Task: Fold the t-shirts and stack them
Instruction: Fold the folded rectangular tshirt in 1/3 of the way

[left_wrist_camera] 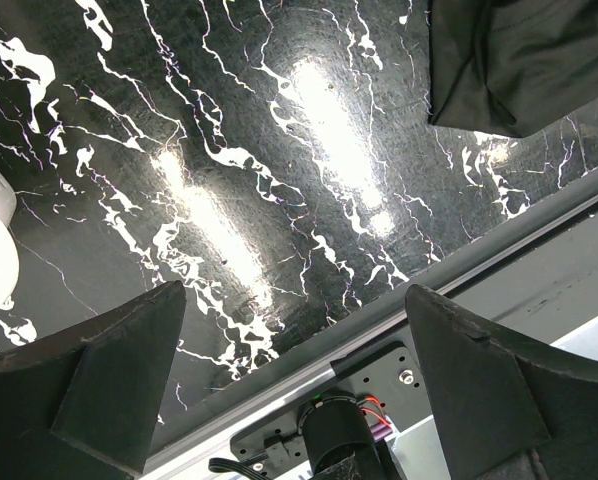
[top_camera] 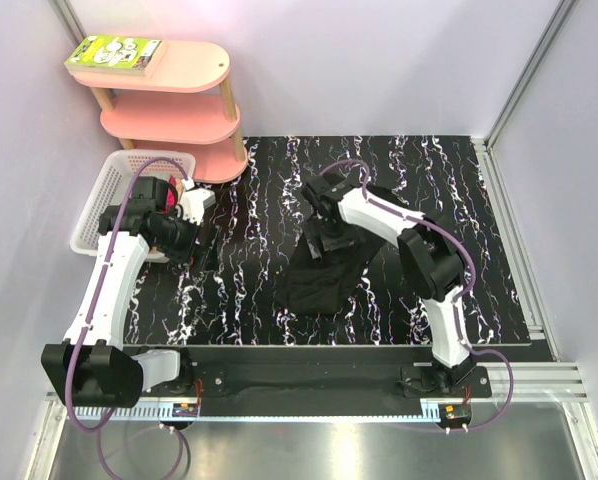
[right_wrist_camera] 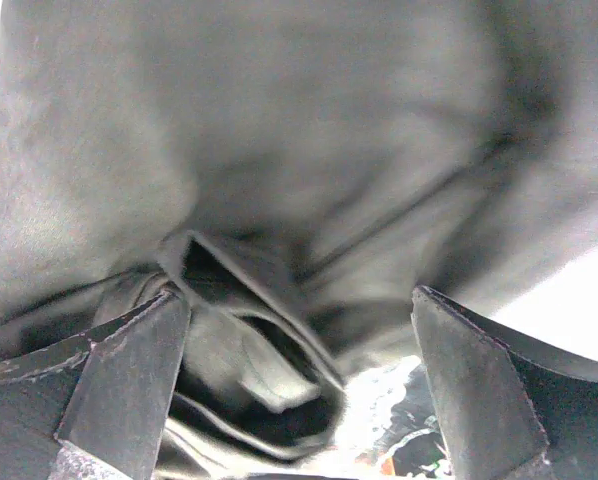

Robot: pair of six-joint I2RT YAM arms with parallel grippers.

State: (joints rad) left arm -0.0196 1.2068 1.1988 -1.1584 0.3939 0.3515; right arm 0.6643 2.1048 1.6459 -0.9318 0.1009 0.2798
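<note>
Black t-shirt (top_camera: 317, 285) bunched, folds fill right wrist view

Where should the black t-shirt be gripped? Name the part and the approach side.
The black t-shirt lies bunched, but its near-left corner seems to rest free on the table. Grip that corner, probably coming from the left with the open left gripper, since the right gripper crowds the far end.
</note>
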